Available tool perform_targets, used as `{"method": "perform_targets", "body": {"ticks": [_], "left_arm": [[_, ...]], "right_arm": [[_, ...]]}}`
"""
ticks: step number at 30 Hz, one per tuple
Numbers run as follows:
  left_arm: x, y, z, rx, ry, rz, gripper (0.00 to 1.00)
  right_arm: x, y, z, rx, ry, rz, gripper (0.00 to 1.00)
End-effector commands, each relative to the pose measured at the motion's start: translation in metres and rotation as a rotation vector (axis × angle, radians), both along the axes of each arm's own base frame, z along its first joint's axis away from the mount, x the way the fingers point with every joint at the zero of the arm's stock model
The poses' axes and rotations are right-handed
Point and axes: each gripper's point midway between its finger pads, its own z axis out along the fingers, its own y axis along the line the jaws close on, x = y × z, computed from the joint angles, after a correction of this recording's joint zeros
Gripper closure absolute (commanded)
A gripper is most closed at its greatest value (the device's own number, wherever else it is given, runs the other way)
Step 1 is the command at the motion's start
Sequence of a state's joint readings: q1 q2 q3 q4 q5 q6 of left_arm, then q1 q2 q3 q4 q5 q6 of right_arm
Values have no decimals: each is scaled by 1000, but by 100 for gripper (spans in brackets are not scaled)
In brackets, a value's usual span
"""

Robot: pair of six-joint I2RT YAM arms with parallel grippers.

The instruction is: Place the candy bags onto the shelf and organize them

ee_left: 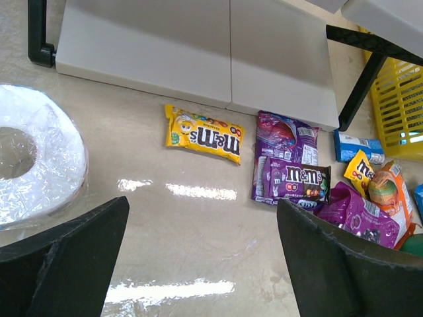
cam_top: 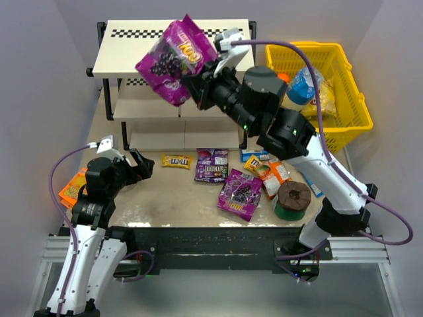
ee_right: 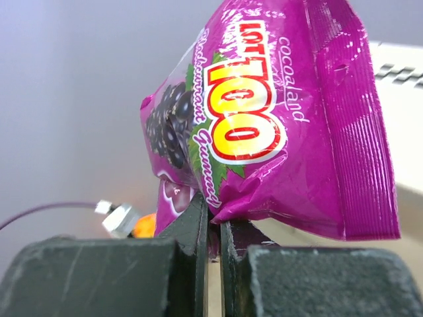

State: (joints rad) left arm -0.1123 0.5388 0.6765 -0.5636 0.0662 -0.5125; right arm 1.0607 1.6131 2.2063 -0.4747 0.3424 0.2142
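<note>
Barely begun: my right gripper (cam_top: 200, 80) clamped one large purple bag (cam_top: 175, 58) over the bare shelf (cam_top: 125, 54), upper centre; my left gripper (cam_top: 140, 165) gaped empty; remaining candy bags (cam_top: 211, 165) lay mid-frame.

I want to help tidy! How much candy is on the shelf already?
No bags show on the shelf yet. The right pincer holds one big purple bag over its top board. Still on the table: the other purple bag, yellow packet, dark-purple packet, a few small ones. The left pincer is open and empty.
</note>
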Motion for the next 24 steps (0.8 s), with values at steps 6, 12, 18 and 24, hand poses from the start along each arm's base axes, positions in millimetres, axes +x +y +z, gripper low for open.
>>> {"method": "perform_targets", "body": {"ticks": [6,12,18,24], "left_arm": [[3,-2,6,2,-35,-19,0],[3,-3,5,-2,-35,-17,1],[2,-3,5,-3,-34,-20,0],[2,-3,5,-2,-37,-17,0]], "right_arm": [[67,-66,69,48,-297,-26,100],[93,-84,71,79,-281,19,98],[119,-82,54,114,-209,98,83],[154,-100,38,166,-116,51,40]]}}
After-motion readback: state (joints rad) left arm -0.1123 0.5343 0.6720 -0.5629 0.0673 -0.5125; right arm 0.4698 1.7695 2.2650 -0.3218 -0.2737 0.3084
